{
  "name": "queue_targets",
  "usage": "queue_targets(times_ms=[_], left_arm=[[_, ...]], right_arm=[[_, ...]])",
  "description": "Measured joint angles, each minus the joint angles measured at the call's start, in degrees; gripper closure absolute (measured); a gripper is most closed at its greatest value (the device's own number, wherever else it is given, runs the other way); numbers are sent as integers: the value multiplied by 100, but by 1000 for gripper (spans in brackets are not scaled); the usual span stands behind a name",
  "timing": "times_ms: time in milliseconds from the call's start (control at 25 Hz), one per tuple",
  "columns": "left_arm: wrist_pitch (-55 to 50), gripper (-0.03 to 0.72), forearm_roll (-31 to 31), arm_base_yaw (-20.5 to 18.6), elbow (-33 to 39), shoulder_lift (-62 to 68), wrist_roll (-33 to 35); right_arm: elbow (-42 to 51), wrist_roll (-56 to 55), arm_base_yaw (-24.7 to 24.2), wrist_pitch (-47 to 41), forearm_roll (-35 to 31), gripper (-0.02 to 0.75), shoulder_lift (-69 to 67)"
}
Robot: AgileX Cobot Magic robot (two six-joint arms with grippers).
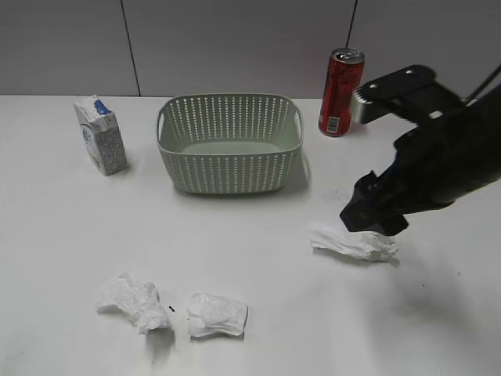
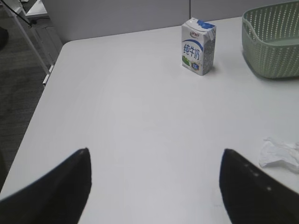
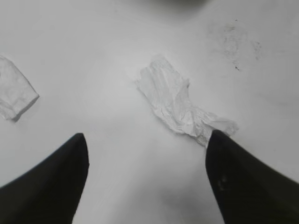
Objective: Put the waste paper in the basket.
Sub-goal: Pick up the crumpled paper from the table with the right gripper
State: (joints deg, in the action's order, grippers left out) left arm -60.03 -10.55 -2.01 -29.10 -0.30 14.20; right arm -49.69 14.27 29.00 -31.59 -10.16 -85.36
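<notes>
Three crumpled white paper wads lie on the white table: one at the right [image 1: 354, 243], one at the front middle [image 1: 217, 315], one at the front left [image 1: 133, 301]. The pale green slotted basket [image 1: 229, 172] stands empty at the back middle. My right gripper [image 1: 374, 216] hovers open just above the right wad; in the right wrist view that wad [image 3: 180, 105] lies ahead of the open fingers [image 3: 147, 142], near the right finger's tip. My left gripper [image 2: 154, 156] is open and empty over bare table, with the edge of a wad [image 2: 280, 154] to its right.
A white-and-blue milk carton [image 1: 101, 135] stands left of the basket and shows in the left wrist view [image 2: 198, 46]. A red drink can [image 1: 340, 92] stands to the basket's right. The table's left edge [image 2: 44, 93] shows in the left wrist view.
</notes>
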Motion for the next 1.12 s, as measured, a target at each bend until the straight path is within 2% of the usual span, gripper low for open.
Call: queue_targets(times_ms=[280, 760, 880, 1120], left_arm=[[0, 59, 0, 0, 0, 0, 0], [0, 95, 5, 0, 0, 0, 0], [0, 99, 5, 0, 0, 0, 0], [0, 99, 5, 0, 0, 0, 0]], right_arm=[[-656, -684, 174, 12, 896, 149, -1346], [-717, -847, 174, 305, 1146, 155, -2474], [-717, -847, 174, 438, 1204, 200, -2474], [-717, -852, 174, 717, 1211, 349, -2506]])
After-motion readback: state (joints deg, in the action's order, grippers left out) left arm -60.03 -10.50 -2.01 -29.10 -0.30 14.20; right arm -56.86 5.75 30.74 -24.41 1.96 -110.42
